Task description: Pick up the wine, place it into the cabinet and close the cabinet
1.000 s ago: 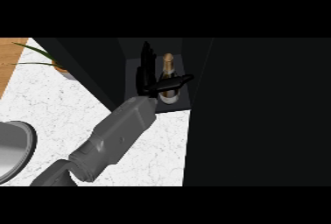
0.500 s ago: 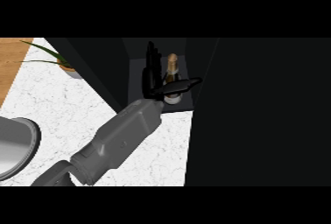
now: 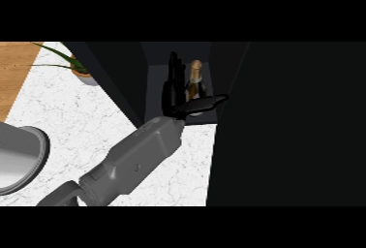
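The wine bottle (image 3: 196, 73), brown with a pale neck, stands upright inside the dark open cabinet (image 3: 159, 63) at the back of the counter. My left hand (image 3: 173, 94) is inside the cabinet with straight fingers lying along the bottle's left side. Its thumb sticks out to the right across the front of the bottle's lower part, hiding the base. The hand is open and not curled round the bottle. My grey forearm (image 3: 136, 155) runs in from the lower left. My right hand does not show.
A broad black cabinet surface (image 3: 300, 126) fills the right half of the view. A potted plant (image 3: 77, 65) stands at the back left on the white marbled counter (image 3: 79, 121). A round grey vessel (image 3: 22, 155) sits at the left edge, with a wooden top (image 3: 14, 72) beyond.
Hand, bottle and cabinet have all slid slightly right and down in the view. The hand keeps its straight fingers beside the bottle, and the thumb now reaches further right.
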{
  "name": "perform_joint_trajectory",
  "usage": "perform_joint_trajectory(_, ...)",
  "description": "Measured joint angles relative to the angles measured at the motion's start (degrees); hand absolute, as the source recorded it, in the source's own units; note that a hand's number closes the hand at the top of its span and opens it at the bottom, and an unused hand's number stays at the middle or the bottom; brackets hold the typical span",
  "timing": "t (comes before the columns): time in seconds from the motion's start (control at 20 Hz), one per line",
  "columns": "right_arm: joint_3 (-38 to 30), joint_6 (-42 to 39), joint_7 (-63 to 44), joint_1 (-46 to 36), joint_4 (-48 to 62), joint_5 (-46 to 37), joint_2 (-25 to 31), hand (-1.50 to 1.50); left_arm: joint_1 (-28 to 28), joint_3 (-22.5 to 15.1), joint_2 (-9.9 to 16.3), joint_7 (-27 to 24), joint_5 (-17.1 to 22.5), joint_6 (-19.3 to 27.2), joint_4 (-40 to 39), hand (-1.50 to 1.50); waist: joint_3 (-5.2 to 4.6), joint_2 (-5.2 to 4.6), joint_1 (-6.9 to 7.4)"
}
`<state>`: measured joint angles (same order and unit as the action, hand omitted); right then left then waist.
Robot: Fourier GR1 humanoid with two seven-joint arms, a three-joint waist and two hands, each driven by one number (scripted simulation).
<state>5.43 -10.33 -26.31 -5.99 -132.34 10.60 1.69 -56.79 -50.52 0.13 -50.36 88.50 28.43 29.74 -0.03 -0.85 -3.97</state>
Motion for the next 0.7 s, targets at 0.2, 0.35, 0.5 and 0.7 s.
perform_joint_trajectory(0.2,-0.2,-0.1,-0.6,1.0,-1.2,0.4,0.3,-1.50,2.6,-2.3,0.0,-1.7,0.1,0.2,2.8,-1.50,0.01,0.23,0.73)
perform_joint_trajectory(0.35,-0.3,0.0,-0.3,1.8,-1.3,0.2,0.2,-1.50,3.5,-2.5,0.0,-2.0,-1.4,0.0,3.2,-1.50,0.01,0.43,1.68)
perform_joint_trajectory(0.5,-0.4,0.5,-0.4,1.2,-0.9,-0.7,0.2,-1.50,5.4,-2.6,0.0,-2.6,-3.0,0.7,5.9,-1.50,0.02,0.61,2.43)
perform_joint_trajectory(0.7,0.7,2.3,-2.8,0.7,-2.9,-2.0,-0.3,-1.50,8.1,-2.4,0.0,-3.1,-5.5,2.8,9.6,-1.50,0.02,0.79,3.09)
